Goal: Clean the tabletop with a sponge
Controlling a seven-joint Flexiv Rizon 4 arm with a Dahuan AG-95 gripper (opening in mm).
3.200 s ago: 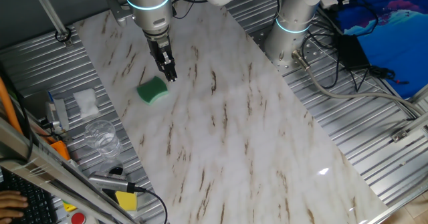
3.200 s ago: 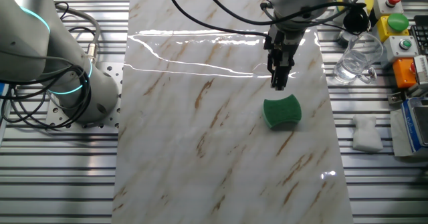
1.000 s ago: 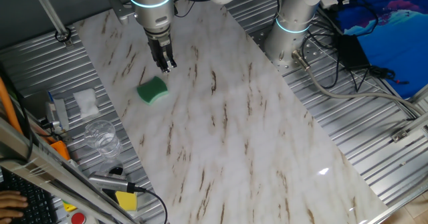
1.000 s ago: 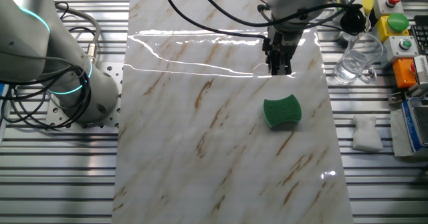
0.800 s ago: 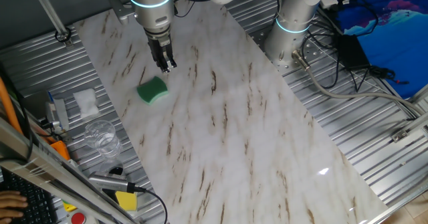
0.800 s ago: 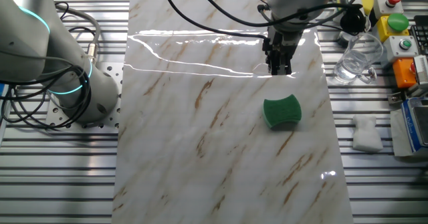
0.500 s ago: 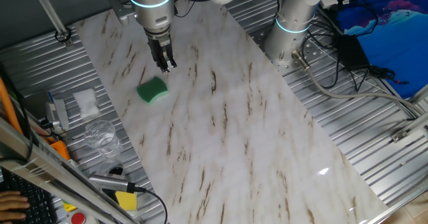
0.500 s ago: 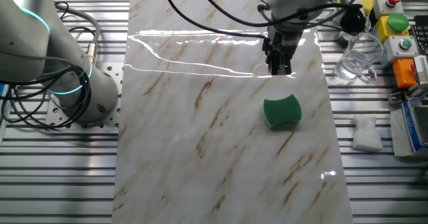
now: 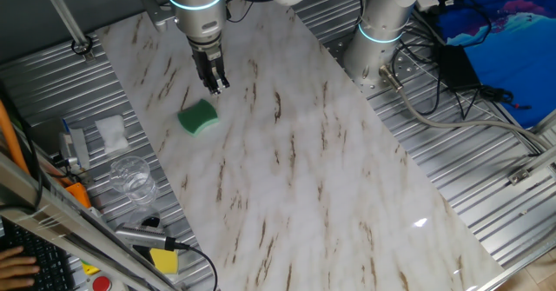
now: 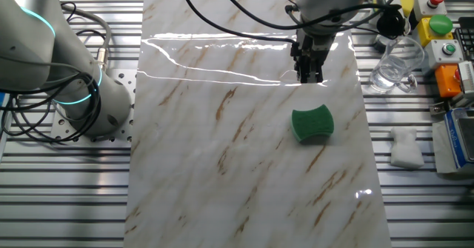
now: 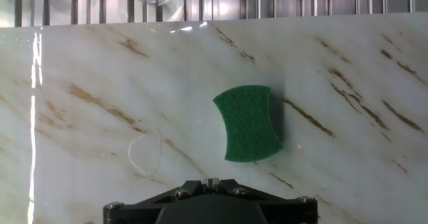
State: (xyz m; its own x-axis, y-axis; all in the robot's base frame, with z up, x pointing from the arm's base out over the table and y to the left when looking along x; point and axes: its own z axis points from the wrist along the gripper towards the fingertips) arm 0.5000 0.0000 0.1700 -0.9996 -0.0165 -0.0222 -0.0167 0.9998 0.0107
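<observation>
My jaws (image 9: pixel 215 86) hang over the long white marble-look tabletop with brown streaky veins (image 9: pixel 304 169), pointing down at it, and they hold nothing. From both fixed cameras the two dark fingers look pressed together at the tips, with no gap between them that I can make out; the camera on my hand shows the black fingers at the bottom edge, their tips meeting in the middle.

The small bright green sponge with wavy, pinched-in sides (image 9: pixel 198 117) lies flat on the slab, apart from my jaws and not touched by them. In the other fixed view it (image 10: pixel 312 123) sits below my jaws (image 10: pixel 308 76), toward the slab's right edge. In my hand view it (image 11: pixel 249 122) lies near the middle of the frame with its darker scouring face up. A thin pale loop, like a thread or a hair (image 11: pixel 145 154), rests on the marble to its left.

Off the slab, on the ribbed grey metal desk (image 9: pixel 469 152), stand a clear drinking glass (image 9: pixel 131 177) and a white folded cloth square (image 9: pixel 111 132), both beside the slab's edge nearest the sponge. A yellow block (image 9: pixel 163 261) lies further along that side.
</observation>
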